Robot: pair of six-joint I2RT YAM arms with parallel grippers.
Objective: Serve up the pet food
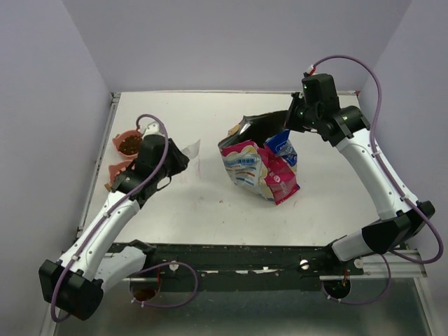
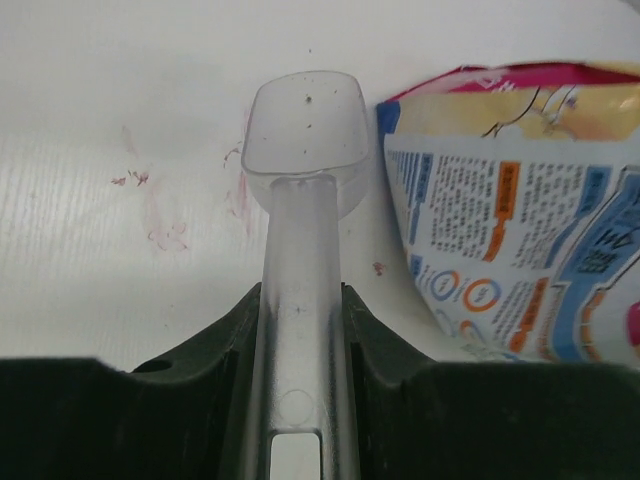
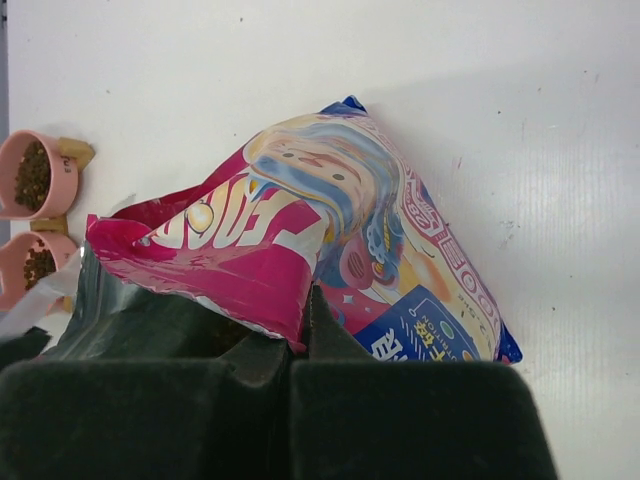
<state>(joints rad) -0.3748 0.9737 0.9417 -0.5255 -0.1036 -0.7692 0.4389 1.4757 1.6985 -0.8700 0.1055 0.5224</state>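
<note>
The pet food (image 3: pixel 32 174) shows as dark kibble in two pink bowls (image 1: pixel 129 143) at the table's left edge. The glossy pink, white and blue bag (image 1: pixel 259 168) stands mid-table with its dark mouth held open. My right gripper (image 3: pixel 308 300) is shut on the bag's pink rim (image 3: pixel 250 270), also seen at the bag's far side from above (image 1: pixel 288 120). My left gripper (image 2: pixel 300 310) is shut on the handle of a clear plastic scoop (image 2: pixel 300 130), which is empty save for a few crumbs. The scoop hovers over bare table just left of the bag (image 2: pixel 520 220).
The second bowl (image 3: pixel 30 265) lies close beside the first, and both sit left of my left wrist (image 1: pixel 157 157). Faint pink smears (image 2: pixel 150 210) mark the white tabletop. A raised rail (image 1: pixel 105 133) runs along the table's near side.
</note>
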